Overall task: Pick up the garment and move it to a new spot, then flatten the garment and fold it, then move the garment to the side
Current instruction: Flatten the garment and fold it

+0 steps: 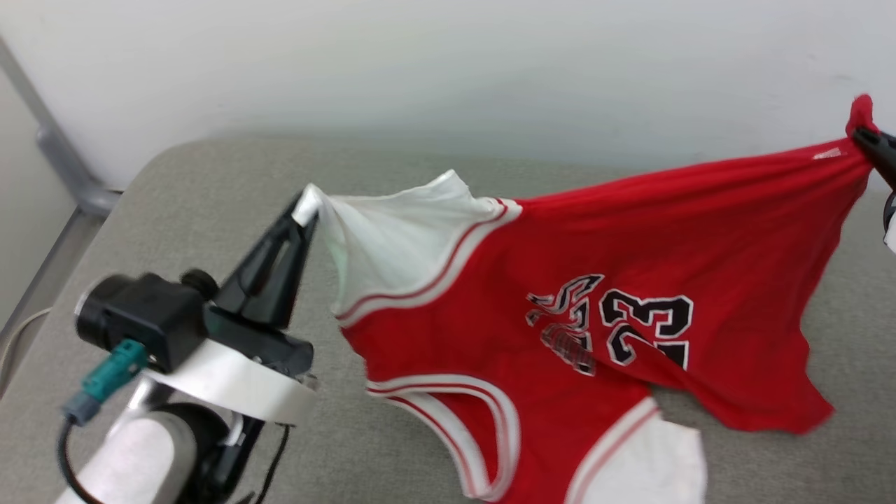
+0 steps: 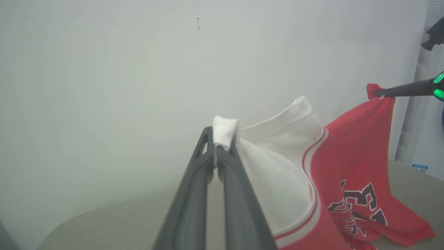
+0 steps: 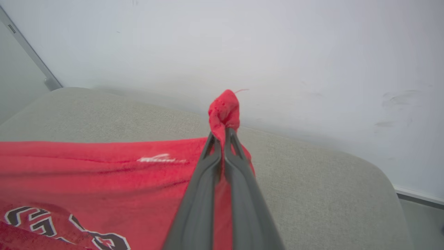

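Both arms up: left gripper (image 1: pixel 306 210) is pinched tight, long dark fingers closed on the tip of a white sleeve; right gripper (image 1: pixel 866 140) is clamped hard on a red corner at far right. Between them the red jersey-style T-shirt (image 1: pixel 595 280) w/ white short sleeves, striped trim & black "23" print hangs stretched, top edge taut, lower part sagging onto the grey fabric cushion (image 1: pixel 210 189) by the white wall (image 1: pixel 448 70).
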Robot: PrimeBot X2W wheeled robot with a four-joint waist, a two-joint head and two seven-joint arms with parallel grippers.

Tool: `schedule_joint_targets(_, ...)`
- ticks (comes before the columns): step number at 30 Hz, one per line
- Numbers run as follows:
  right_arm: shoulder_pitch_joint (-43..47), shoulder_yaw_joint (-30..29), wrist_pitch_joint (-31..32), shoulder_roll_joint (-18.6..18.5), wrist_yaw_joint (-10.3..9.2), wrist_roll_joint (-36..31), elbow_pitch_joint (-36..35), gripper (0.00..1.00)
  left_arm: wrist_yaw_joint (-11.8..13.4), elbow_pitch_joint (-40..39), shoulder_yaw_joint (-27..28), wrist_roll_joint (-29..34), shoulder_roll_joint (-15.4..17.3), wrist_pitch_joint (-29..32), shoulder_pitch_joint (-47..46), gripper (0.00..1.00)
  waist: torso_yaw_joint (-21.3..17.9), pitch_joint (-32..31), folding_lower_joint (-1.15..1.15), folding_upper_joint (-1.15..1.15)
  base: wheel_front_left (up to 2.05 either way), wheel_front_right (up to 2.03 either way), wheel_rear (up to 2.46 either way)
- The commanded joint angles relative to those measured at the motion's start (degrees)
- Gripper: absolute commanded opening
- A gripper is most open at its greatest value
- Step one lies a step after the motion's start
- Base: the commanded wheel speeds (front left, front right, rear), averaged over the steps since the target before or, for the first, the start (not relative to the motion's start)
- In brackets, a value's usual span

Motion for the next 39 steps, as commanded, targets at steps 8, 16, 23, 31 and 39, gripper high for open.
schedule_joint_targets(8, 2.66, -4.83, 0.97, 3.88, -0.09, -0.79, -9.78, 0.0, 2.1, -3.54, 6.04, -0.14, 3.15, 1.62, -6.08, 0.0, -5.58, -1.81, 0.01, 0.0, 0.0, 0.0, 0.0)
schedule_joint_targets(16, 2.46, -10.45, 0.99, 8.33, -0.09, -2.71, -15.86, 0.0, 4.11, -5.39, 10.88, -0.46, 5.16, 3.03, -10.47, 0.0, -8.28, -0.27, 0.01, 0.0, 0.0, 0.0, 0.0)
schedule_joint_targets(23, -1.92, -16.52, -0.06, 14.87, -0.1, -4.88, -17.84, 0.0, 2.93, -3.2, 13.86, -2.86, 5.57, 2.88, -16.87, 0.0, -9.16, 3.93, 0.01, 0.0, 0.0, 0.0, 0.0)
schedule_joint_targets(31, -12.83, -18.58, -5.14, 18.69, -0.1, -9.73, -16.62, 0.0, -1.74, 3.67, 14.35, -1.88, 8.78, 3.14, -31.24, 0.0, -9.35, 12.72, 0.01, 0.0, 0.0, 0.0, 0.0)
schedule_joint_targets(39, -28.18, -19.92, -10.61, 20.17, -0.12, -18.87, -9.21, 0.0, -10.49, 16.01, 10.7, 2.2, 12.5, 3.67, -52.38, 0.0, -9.27, 24.24, 0.01, 0.0, 0.0, 0.0, 0.0)
